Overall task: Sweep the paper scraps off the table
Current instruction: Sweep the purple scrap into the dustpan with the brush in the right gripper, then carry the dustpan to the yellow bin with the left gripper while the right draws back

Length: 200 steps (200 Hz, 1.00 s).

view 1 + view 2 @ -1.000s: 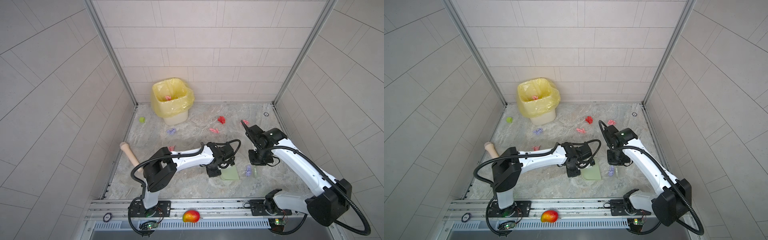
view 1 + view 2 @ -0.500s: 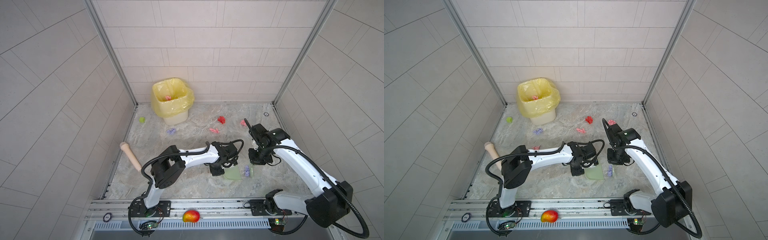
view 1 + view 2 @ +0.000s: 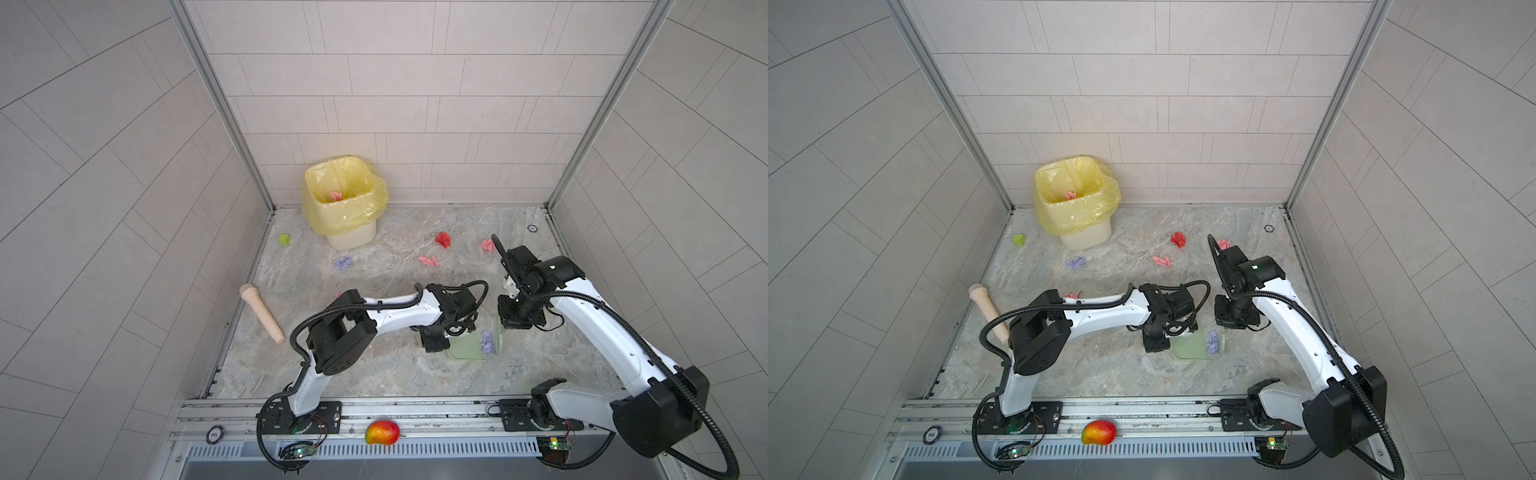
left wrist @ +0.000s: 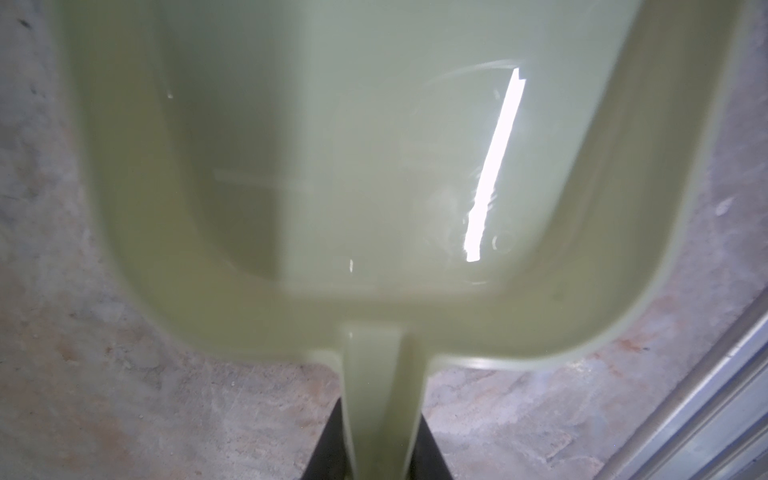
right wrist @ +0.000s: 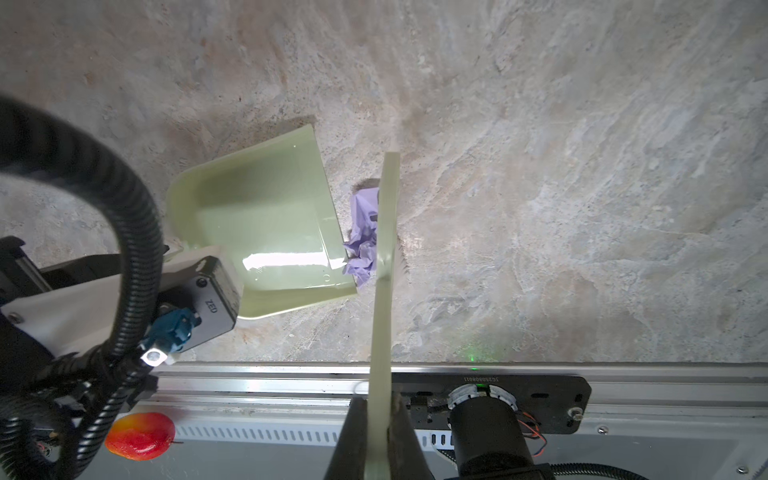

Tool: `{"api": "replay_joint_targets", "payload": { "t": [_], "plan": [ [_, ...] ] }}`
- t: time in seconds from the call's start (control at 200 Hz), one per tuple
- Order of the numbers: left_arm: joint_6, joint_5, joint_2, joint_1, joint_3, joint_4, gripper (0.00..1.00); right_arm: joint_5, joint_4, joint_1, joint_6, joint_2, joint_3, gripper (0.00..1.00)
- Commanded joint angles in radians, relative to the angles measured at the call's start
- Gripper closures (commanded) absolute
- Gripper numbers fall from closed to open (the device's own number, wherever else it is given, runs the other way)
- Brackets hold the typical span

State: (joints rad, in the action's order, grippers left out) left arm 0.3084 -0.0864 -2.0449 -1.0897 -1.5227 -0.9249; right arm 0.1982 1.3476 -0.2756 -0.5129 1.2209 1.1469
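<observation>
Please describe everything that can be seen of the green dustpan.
The dustpan is pale green, glossy plastic by its look: a shallow tray with walls on three sides, an open lip and a narrow handle. The left gripper is shut on the handle. The pan lies on the table, empty inside. A lavender paper scrap sits between its lip and a pale green brush.

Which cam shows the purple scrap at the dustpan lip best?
Right wrist: the purple scrap is large and sharp, lying between the dustpan lip and the brush. Both top views show it only as a tiny speck. Left wrist shows just the dustpan's inside.
</observation>
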Motion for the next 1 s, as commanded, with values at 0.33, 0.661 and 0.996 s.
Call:
{"api": "replay_joint_targets", "payload": {
  "t": [0.33,0.661,0.996],
  "plan": [
    [0.020,-0.015,-0.018,0.000,-0.036,-0.037,1.00,0.087,-0.040,0.034,0.016,-0.011,-0.021,1.00],
    [0.018,-0.011,-0.020,0.001,-0.031,-0.039,1.00,0.184,-0.089,-0.022,-0.082,-0.054,-0.004,1.00],
    [0.014,-0.007,-0.017,0.001,-0.027,-0.037,1.00,0.235,-0.131,-0.020,-0.136,-0.108,-0.030,1.00]
  ]
}}
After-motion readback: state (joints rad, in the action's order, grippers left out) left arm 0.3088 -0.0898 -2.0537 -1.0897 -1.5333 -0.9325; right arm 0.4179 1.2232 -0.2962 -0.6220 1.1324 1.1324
